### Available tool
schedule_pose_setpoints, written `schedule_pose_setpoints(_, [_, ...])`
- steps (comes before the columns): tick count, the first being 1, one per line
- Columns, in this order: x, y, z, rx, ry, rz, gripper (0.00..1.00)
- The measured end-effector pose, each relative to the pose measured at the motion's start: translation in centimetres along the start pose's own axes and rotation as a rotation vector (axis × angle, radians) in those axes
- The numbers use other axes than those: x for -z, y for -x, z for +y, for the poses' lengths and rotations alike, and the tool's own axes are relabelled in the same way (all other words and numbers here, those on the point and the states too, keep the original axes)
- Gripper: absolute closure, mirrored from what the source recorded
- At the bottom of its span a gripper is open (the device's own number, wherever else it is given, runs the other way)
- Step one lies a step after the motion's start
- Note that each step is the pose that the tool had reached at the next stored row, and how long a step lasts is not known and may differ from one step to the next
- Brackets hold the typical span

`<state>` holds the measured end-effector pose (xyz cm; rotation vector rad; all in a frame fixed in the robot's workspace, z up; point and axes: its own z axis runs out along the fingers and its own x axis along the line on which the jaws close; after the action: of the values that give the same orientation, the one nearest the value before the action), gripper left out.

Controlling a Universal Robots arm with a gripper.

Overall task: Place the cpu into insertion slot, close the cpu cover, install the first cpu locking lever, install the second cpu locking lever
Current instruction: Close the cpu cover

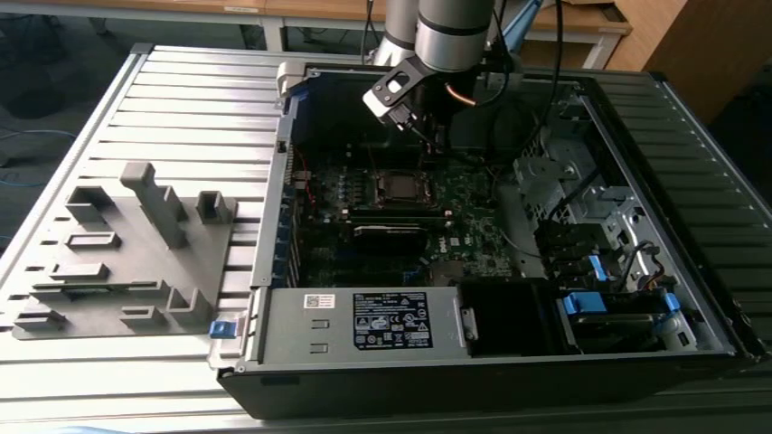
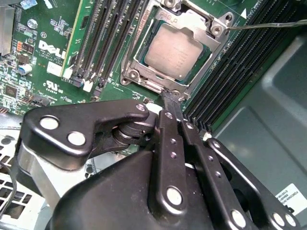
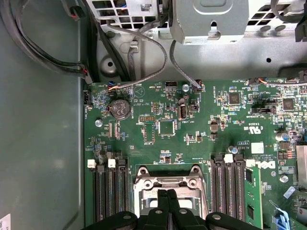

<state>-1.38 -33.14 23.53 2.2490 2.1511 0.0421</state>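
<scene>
Claw (image 2: 169,97) pinched shut, empty; tips on rim of cpu cover (image 2: 189,20), seemingly pressing it flat over seated cpu (image 2: 173,51).

The gripper (image 3: 168,192) enters at the middle of one frame edge. Its two black fingers (image 3: 160,205) are pressed together with no gap, their tips over the silver cpu cover (image 3: 143,181). Black memory slots (image 3: 109,187) flank the cover on both sides. Farther across the green motherboard (image 3: 201,124) sits a round coin battery (image 3: 120,109). Black cables (image 3: 57,62) run along the grey chassis wall (image 3: 38,143) to the board's corner.
</scene>
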Motion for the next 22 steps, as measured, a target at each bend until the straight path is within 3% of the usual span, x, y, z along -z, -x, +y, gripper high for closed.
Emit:
schedule_pose_setpoints(9, [-0.26,0.05,-1.12,0.0,0.0006,0.0,0.89])
schedule_pose_setpoints(22, [-0.26,0.05,-1.24,0.0,0.0006,0.0001,0.89])
